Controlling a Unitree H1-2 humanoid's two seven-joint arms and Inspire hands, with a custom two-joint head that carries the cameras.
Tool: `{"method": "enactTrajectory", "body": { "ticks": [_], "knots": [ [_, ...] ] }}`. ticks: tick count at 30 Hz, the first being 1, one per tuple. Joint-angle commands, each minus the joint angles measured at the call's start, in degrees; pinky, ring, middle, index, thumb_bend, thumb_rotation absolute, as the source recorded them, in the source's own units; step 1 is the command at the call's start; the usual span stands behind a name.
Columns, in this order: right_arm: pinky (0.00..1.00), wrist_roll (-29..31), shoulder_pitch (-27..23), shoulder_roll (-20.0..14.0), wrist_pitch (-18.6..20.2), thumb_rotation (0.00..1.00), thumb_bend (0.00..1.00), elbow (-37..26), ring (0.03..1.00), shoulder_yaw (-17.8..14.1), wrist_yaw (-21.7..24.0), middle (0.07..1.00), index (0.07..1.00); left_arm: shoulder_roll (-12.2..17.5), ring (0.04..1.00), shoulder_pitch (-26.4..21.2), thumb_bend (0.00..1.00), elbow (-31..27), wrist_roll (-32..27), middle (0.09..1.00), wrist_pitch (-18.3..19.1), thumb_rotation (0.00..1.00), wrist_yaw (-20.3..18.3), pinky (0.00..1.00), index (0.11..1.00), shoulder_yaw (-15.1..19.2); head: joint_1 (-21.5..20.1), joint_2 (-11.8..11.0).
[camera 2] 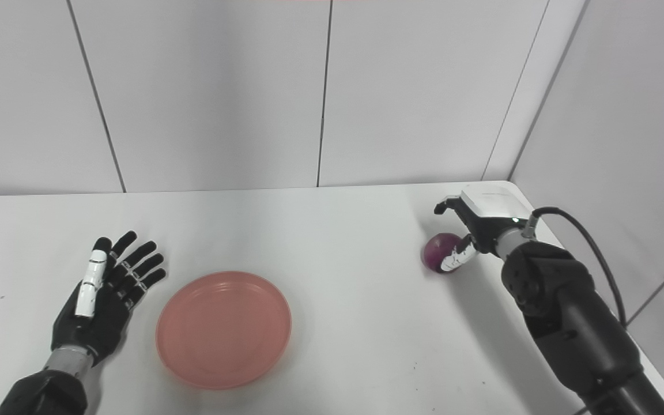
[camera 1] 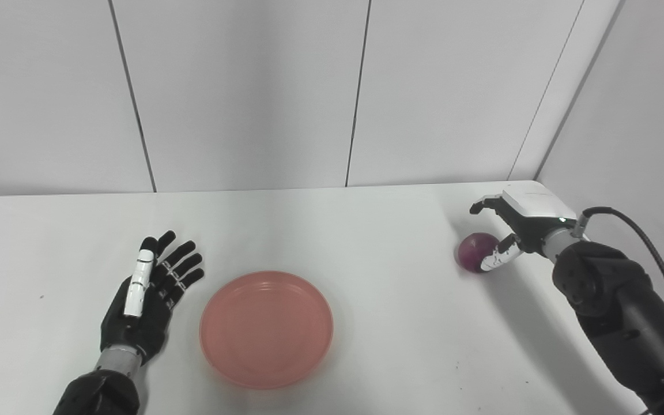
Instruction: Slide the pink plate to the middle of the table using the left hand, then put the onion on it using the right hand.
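The pink plate (camera 1: 266, 329) lay flat on the white surface (camera 1: 366, 242), left of centre toward the near edge, with nothing between it and the onion (camera 1: 474, 251) far to the right. The left hand (camera 1: 150, 294) rested just beside the plate, apart from it, fingers (camera 1: 185, 266) spread wide and holding nothing. The right hand (camera 1: 508, 227) was open beside the purple onion, fingers raised clear of it; they were not gripping it. No writing was legible. Pale panelled walls (camera 1: 240, 92) met in a corner behind the surface.
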Motion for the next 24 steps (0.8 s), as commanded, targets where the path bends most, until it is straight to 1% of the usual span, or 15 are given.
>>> {"method": "enactTrajectory", "body": {
  "ticks": [1,4,8,11,14,18,24],
  "knots": [
    [0.56,-0.36,-2.54,-1.45,-1.35,0.25,1.0,1.11,0.785,-0.2,-1.15,0.838,0.797,-0.36,0.803,-1.48,0.64,-1.29,-0.71,0.805,0.06,0.73,0.15,0.8,0.884,-0.08,0.01,-0.01],
    [0.55,0.03,-2.96,-1.48,-2.02,0.26,1.0,3.38,0.784,0.43,-1.28,0.838,0.8,-0.51,0.797,-1.48,0.65,-1.31,-0.74,0.802,0.05,0.72,0.42,0.79,0.881,0.05,0.28,-0.04],
    [0.56,1.45,-3.13,-1.03,-1.8,0.28,1.0,5.15,0.796,0.46,-1.21,0.851,0.81,-0.4,0.798,-1.4,0.65,-1.45,-0.54,0.803,0.0,0.72,0.47,0.79,0.878,0.0,0.45,0.01],
    [0.56,1.79,-2.96,-0.93,-1.96,0.29,1.0,5.48,0.798,0.73,-1.76,0.851,0.807,-0.29,0.797,-1.39,0.64,-1.51,-0.55,0.8,0.14,0.72,0.55,0.79,0.875,-0.01,0.4,0.03],
    [0.57,1.6,-2.9,-0.83,-1.73,0.29,1.0,5.57,0.802,1.23,-1.71,0.86,0.817,-0.41,0.791,-1.44,0.65,-1.41,-0.61,0.795,0.27,0.71,0.95,0.78,0.866,0.22,0.38,0.05],
    [0.57,1.94,-2.86,-0.79,-2.07,0.29,1.0,6.37,0.809,1.63,-2.19,0.864,0.817,-0.18,0.792,-1.36,0.65,-1.28,-0.53,0.797,-0.02,0.72,0.46,0.79,0.872,-0.14,0.47,0.13],
    [0.6,2.16,-2.36,-0.63,-2.1,0.28,1.0,6.55,0.825,2.22,-2.06,0.864,0.815,-0.37,0.799,-1.02,0.64,-1.82,-0.15,0.803,0.21,0.74,0.83,0.8,0.879,-0.56,1.03,0.19]
  ]
}}
